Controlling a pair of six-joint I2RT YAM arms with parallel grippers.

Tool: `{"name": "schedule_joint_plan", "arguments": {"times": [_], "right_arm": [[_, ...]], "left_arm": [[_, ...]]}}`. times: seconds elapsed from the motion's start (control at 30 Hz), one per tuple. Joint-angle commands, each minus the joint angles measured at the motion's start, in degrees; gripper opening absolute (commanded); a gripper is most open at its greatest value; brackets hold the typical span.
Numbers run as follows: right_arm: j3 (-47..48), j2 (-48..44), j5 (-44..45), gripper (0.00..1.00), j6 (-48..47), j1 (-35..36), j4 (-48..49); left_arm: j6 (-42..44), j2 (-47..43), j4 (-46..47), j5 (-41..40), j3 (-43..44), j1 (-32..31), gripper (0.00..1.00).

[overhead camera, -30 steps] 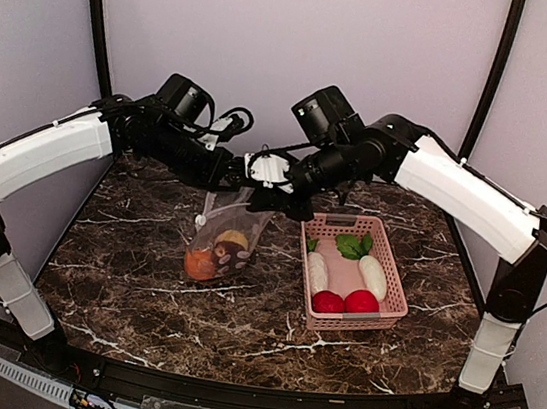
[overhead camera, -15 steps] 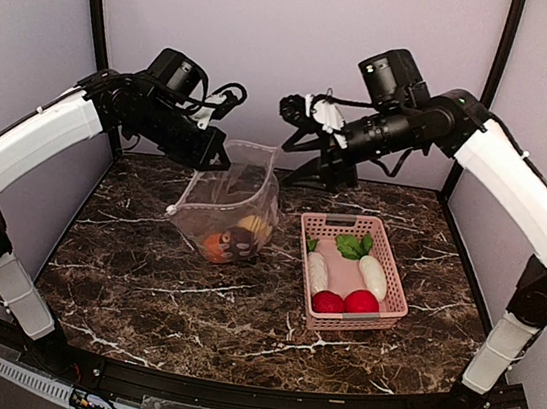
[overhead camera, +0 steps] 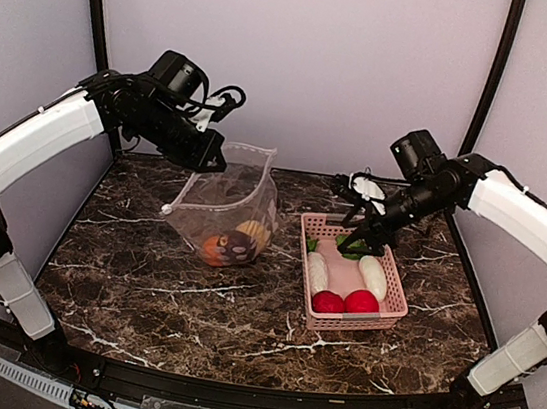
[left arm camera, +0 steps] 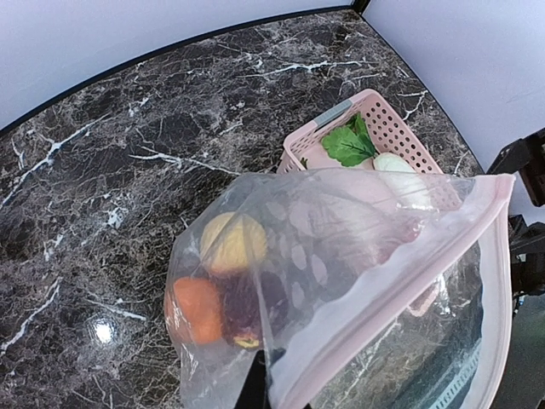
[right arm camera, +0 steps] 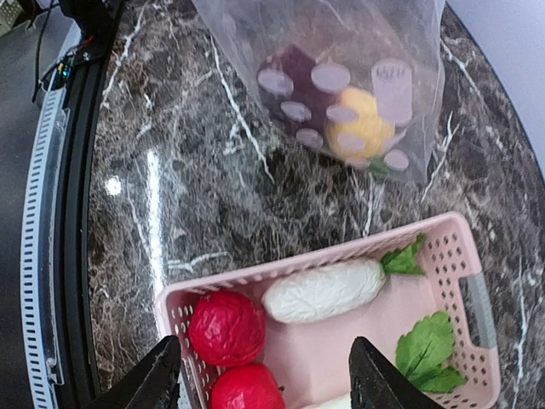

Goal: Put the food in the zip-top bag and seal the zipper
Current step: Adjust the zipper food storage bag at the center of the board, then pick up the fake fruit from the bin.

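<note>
The zip-top bag (overhead camera: 228, 204) hangs open-mouthed from my left gripper (overhead camera: 209, 159), which is shut on its rim, and its bottom rests on the table. Inside it lie an orange ball (left arm camera: 197, 308), a yellow ball (left arm camera: 232, 243) and a maroon fruit (left arm camera: 247, 302). The pale pink zipper (left arm camera: 400, 273) runs along the mouth edge. My right gripper (right arm camera: 266, 375) stands open above the pink basket (overhead camera: 397, 286) with nothing between its fingers. In the basket are two white oblong pieces (overhead camera: 317, 271), two red fruits (right arm camera: 226, 326) and green leaves (overhead camera: 352, 245).
The basket sits right of centre on the dark marble table (overhead camera: 141, 288). Walls close in the back and sides. A black rail (right arm camera: 77, 170) runs along the near table edge.
My right gripper has let go of the bag's mouth, opened, and swung right and down over the basket. The left gripper still holds the bag's rim, and the bag stands open.
</note>
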Motion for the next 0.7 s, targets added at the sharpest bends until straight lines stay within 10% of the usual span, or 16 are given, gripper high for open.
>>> {"name": "schedule_joint_plan", "arguments": {"times": [0.0, 0.67], "right_arm": [[-5.76, -3.31, 3.33, 0.66, -0.30, -1.23, 1.56], [-14.23, 5.16, 11.24, 0.73, -3.01, -1.35, -3.17]], "left_arm": [[1.11, -0.57, -2.00, -1.39, -1.01, -0.15, 0.01], [0.11, -1.63, 1.50, -0.11, -5.91, -0.15, 0.01]]}}
